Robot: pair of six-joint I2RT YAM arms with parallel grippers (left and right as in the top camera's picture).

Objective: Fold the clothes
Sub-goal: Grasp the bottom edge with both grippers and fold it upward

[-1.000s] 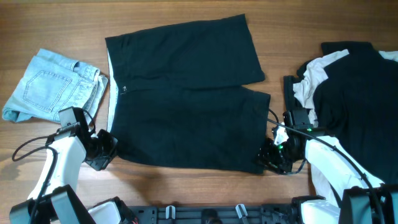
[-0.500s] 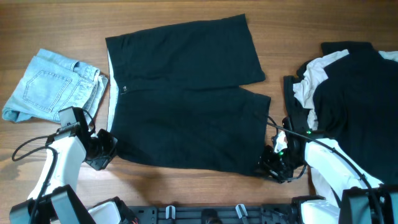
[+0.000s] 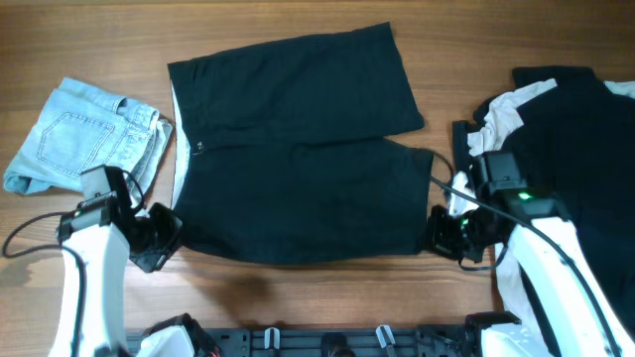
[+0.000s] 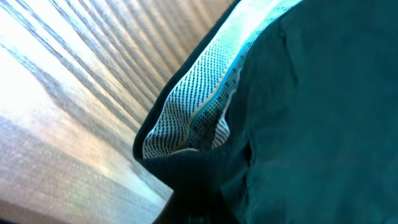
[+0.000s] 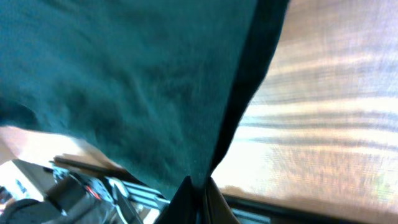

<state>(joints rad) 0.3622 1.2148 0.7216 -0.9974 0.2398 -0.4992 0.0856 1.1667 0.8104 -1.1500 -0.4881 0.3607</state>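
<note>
The black shorts [image 3: 298, 149] lie spread flat on the wooden table, waistband to the left, legs to the right. My left gripper [image 3: 164, 236] is at the near waistband corner. In the left wrist view the black cloth [image 4: 311, 112] and its white mesh lining run down into the dark jaws [image 4: 199, 211], which look shut on it. My right gripper [image 3: 437, 230] is at the near leg's hem corner. In the right wrist view its fingers [image 5: 198, 193] pinch the shorts' hem [image 5: 124, 74], which hangs raised above the table. A heap of black and off-white garments [image 3: 556, 129] lies at the right.
A folded pair of light blue denim shorts [image 3: 84, 139] lies at the left, close behind my left arm. The heap at the right sits just behind my right arm. The table's front edge with a black rail [image 3: 327, 342] runs below the shorts.
My right gripper has risen and moved back from the front edge with the hem corner. The shorts' near edge has pulled away from the front. My left arm has risen slightly.
</note>
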